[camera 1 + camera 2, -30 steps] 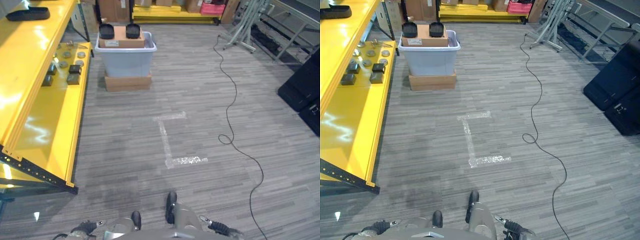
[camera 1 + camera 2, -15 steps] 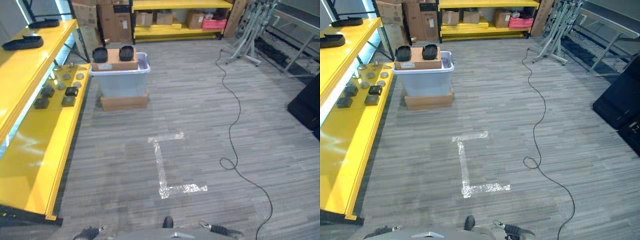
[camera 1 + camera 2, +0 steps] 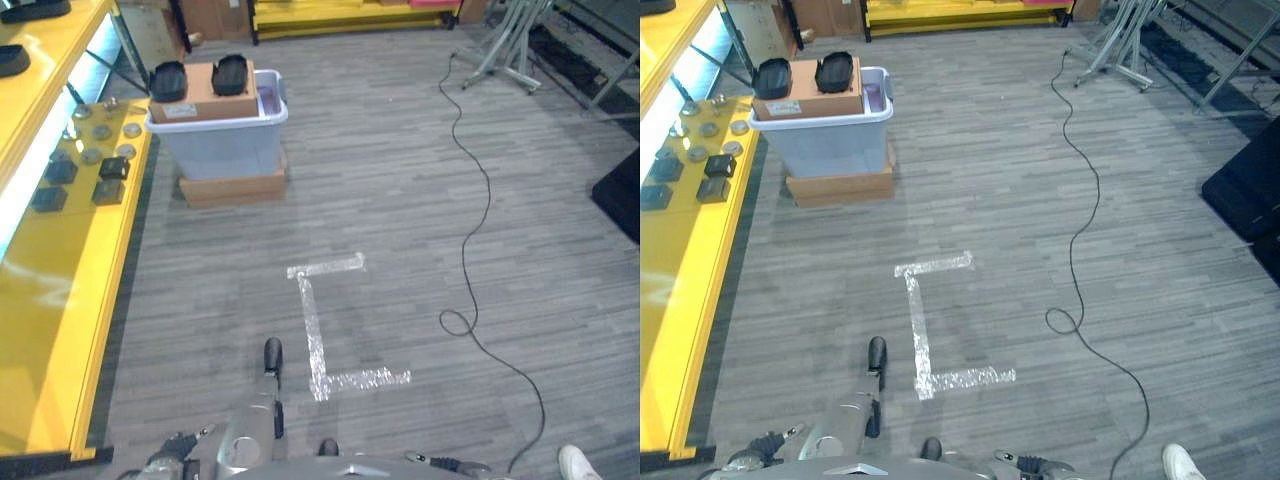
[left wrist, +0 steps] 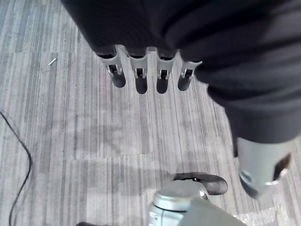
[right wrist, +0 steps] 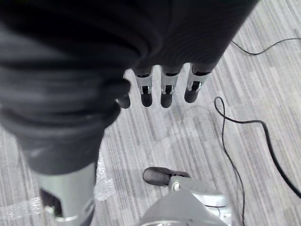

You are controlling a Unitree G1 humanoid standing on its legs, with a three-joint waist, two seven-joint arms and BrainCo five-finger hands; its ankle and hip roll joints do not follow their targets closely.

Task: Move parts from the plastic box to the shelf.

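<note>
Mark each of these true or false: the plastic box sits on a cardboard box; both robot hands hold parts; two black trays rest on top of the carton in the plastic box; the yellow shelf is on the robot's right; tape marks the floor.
1. The plastic box sits on a flat cardboard box. True.
2. Both robot hands hold parts. False: the left robot hand and the right robot hand have straight fingers over bare floor and hold nothing.
3. Two black trays rest on the carton in the plastic box. True.
4. The yellow shelf is on the robot's right. False: it runs along the robot's left.
5. Tape marks the floor. True.
</note>
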